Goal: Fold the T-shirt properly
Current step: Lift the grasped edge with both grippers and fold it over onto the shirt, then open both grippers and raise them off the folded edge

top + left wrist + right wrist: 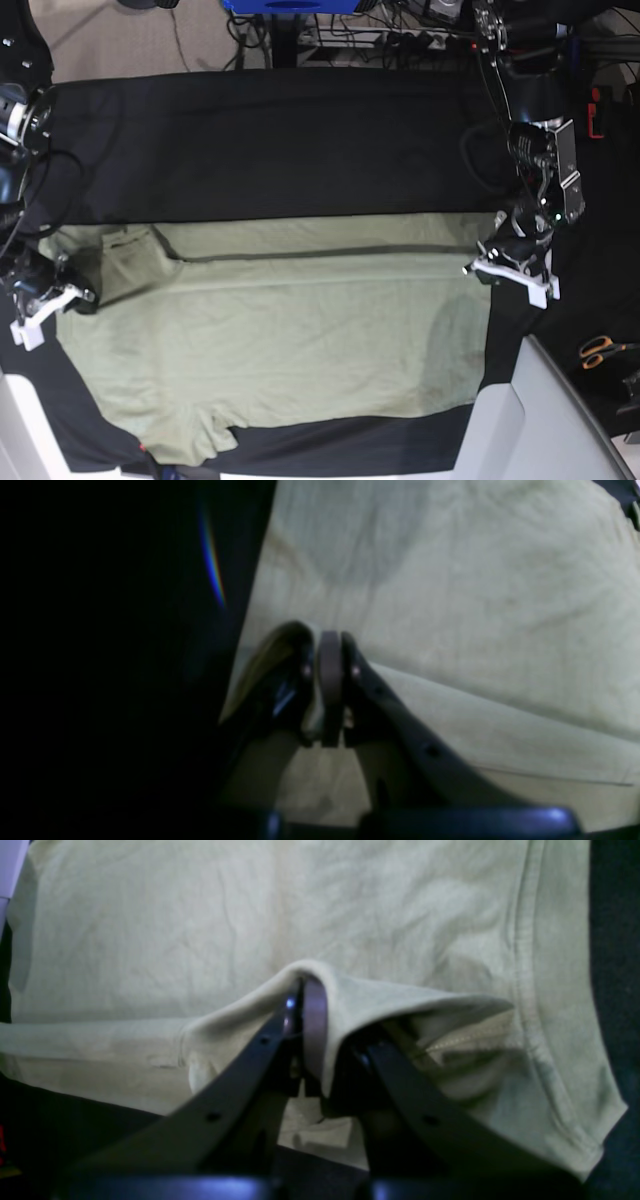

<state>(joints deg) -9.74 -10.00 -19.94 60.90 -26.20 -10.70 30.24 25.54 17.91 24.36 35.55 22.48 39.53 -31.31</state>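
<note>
Nearest your cameras, both grippers are pinched onto cloth: in the right wrist view your right gripper (306,1005) has its fingers pressed together with a raised ridge of the T-shirt (210,935) draped over and caught between them, a stitched hem running down the fabric just to the side. In the left wrist view your left gripper (329,680) is likewise closed tight, a curl of the same pale green cloth nipped at its fingertips, right at the shirt's edge where the black tablecloth (125,680) begins. Looking out across the base view, the T-shirt (300,340) lies spread wide on the black tablecloth (300,150), its far edge folded over into a long band running from one side to the other. Your right gripper (60,295) sits at one end of that band, your left gripper (500,255) at the other. Off beyond the cloth's corner, orange-handled scissors (600,350) lie well apart from the shirt.
</note>
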